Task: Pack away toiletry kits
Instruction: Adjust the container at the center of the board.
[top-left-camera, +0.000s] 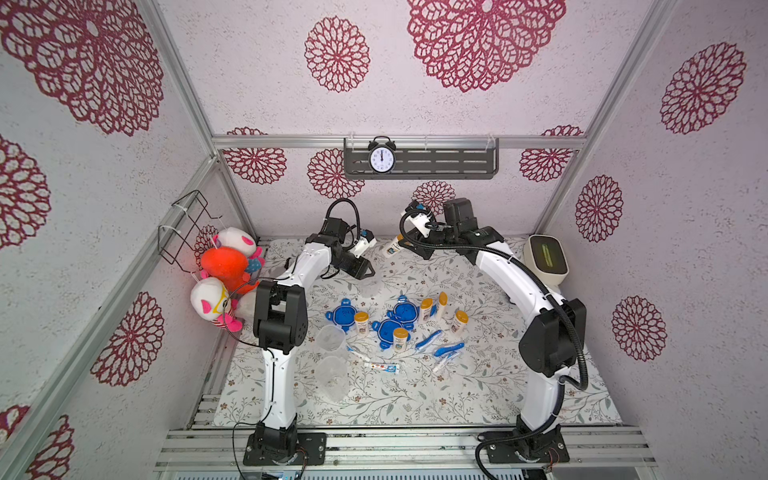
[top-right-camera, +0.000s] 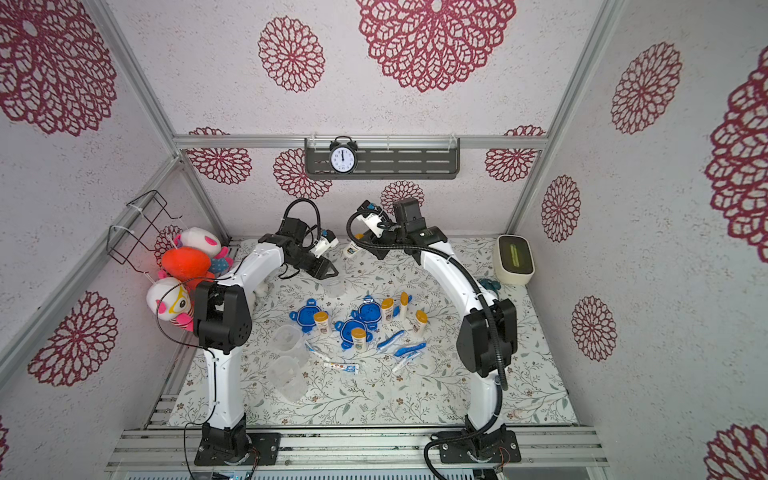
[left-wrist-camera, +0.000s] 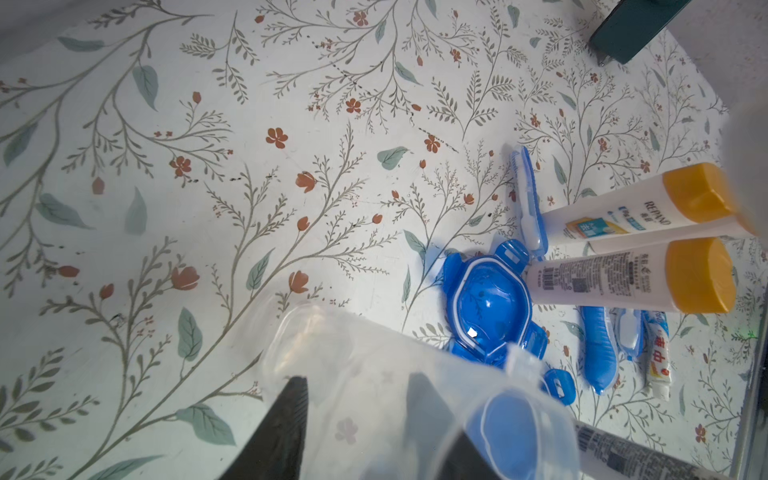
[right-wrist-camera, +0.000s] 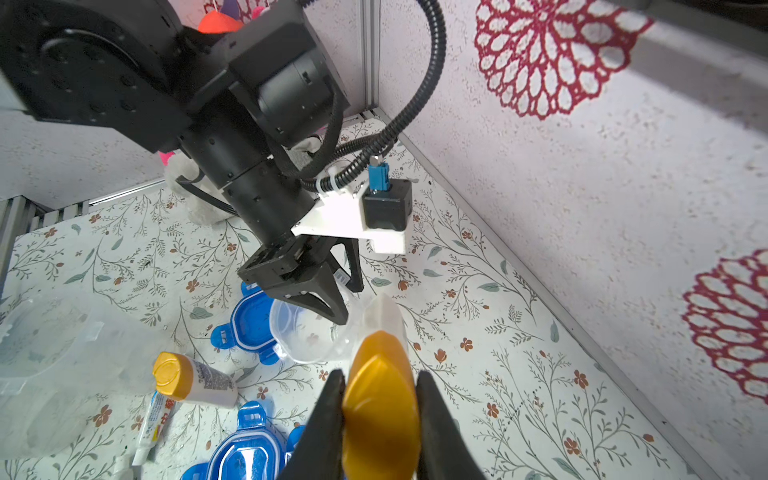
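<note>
The right gripper (right-wrist-camera: 380, 376) is clamped on the orange cap of a white bottle (top-left-camera: 392, 246) and holds it in the air over the far middle of the table (top-left-camera: 478, 390). Just to its left, the left gripper (top-left-camera: 368, 273) reaches down to a clear cup (right-wrist-camera: 305, 338). Its fingers (left-wrist-camera: 286, 415) are apart with the cup between them, and it cannot be told whether they press on it. Nearer, in the middle of the table, lie three blue lids (top-left-camera: 344, 313). Five other bottles (top-left-camera: 426, 309) stand among the lids and to their right. Two toothbrushes (top-left-camera: 428, 340) and a toothpaste tube (top-left-camera: 382, 367) lie nearer again. Two more cups (top-left-camera: 330, 338) sit at the near left, beside the left arm.
</note>
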